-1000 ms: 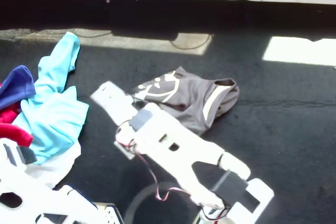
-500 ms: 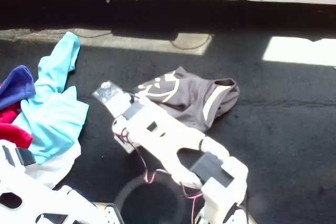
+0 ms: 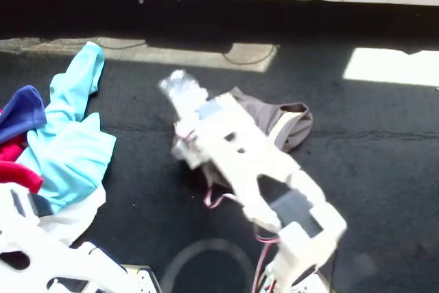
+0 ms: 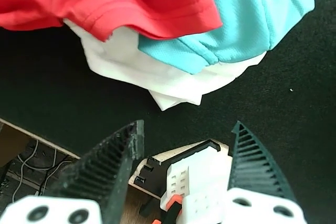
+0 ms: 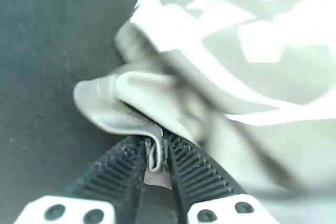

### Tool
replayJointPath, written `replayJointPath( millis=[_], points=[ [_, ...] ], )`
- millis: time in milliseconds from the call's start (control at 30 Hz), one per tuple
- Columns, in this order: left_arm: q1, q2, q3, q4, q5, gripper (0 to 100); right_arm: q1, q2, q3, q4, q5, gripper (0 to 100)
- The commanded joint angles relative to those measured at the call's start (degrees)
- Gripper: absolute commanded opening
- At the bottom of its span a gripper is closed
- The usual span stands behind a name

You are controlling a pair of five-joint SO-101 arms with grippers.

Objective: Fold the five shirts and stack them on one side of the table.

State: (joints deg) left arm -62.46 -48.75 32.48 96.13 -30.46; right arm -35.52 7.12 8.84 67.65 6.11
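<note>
Right hand shut tight on a folded edge of the grey fabric shirt with white print, the cloth pinched between the two black ribbed fingers and bulging out in a small loop just beyond them. In the high view, this shirt near the middle of the dark cloth-covered desk, mostly hidden under the white right arm, with only its right part uncovered and crumpled on the desk surface. Height of the pinched edge over the desk: not possible to tell. Left hand wide open, nothing between its black toothed fingers, hanging above the near edge of a heap of clothes on the left side of the desk. White left arm at the near left corner. In the heap, a turquoise mesh-fabric shirt spread wide, one sleeve stretched toward the far side; a dark blue fabric shirt and a red fabric shirt at the left border, touching the turquoise one; a white fabric shirt at the bottom, peeping out under the red and turquoise cloth.
</note>
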Motion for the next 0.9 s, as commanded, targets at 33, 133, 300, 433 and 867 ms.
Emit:
replayJointPath(
  millis=[33,133,300,433,867],
  points=[
    [9.8,-0.7,6.9,-5.7,0.0,26,11.8,-13.8,-6.7,6.3,8.8,0.6],
    [18.8,-0.7,8.9,-8.7,4.7,26,19.4,-19.6,-8.3,10.5,13.0,0.6],
    [38.8,-0.5,8.1,-12.9,17.8,27,31.5,-27.4,-8.1,14.8,18.0,0.6],
    [53.7,-0.5,7.7,-21.1,21.3,27,43.4,-31.7,-8.0,14.9,21.3,0.6],
    [73.9,36.5,-6.9,-36.4,21.5,27,70.3,-33.5,-8.0,8.8,27.4,0.6]
  ],
)
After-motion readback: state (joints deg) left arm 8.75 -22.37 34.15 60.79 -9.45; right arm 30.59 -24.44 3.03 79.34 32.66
